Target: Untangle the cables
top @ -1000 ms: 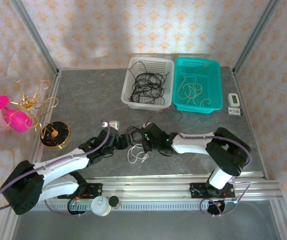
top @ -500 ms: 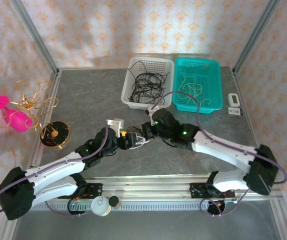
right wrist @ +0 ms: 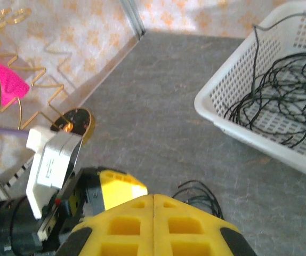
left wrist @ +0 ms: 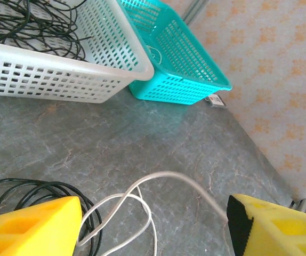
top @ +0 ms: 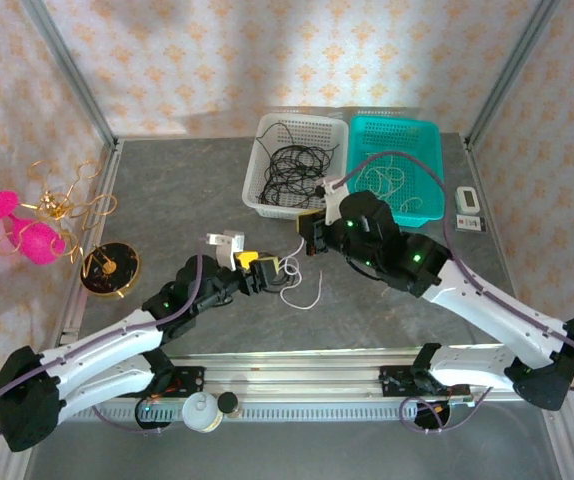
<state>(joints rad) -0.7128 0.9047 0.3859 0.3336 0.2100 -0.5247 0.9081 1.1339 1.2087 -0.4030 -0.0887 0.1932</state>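
Observation:
A white cable [top: 303,291] lies in loose loops on the grey table, with a small black cable coil [left wrist: 14,188] beside it. My left gripper [top: 262,268] stands open over them. In the left wrist view its yellow fingers [left wrist: 33,226] are wide apart, and the white cable [left wrist: 158,176] arches between them towards the right finger. My right gripper [top: 309,232] hovers just beyond, near the white basket. It is shut [right wrist: 154,205], with no cable showing between its fingers; the black coil [right wrist: 201,193] lies past their tips.
A white basket [top: 258,206] holds black cables [top: 292,170], and the teal basket [top: 392,217] beside it holds white cables [top: 382,180]. A gold wire ornament [top: 62,205] and round base [top: 109,268] stand at the left. A small white device [top: 469,205] lies at the right.
My right arm has risen and swung back-right from the tangle towards the baskets, still shut. My left gripper opened wider and reached forward. The white cable now lies spread out.

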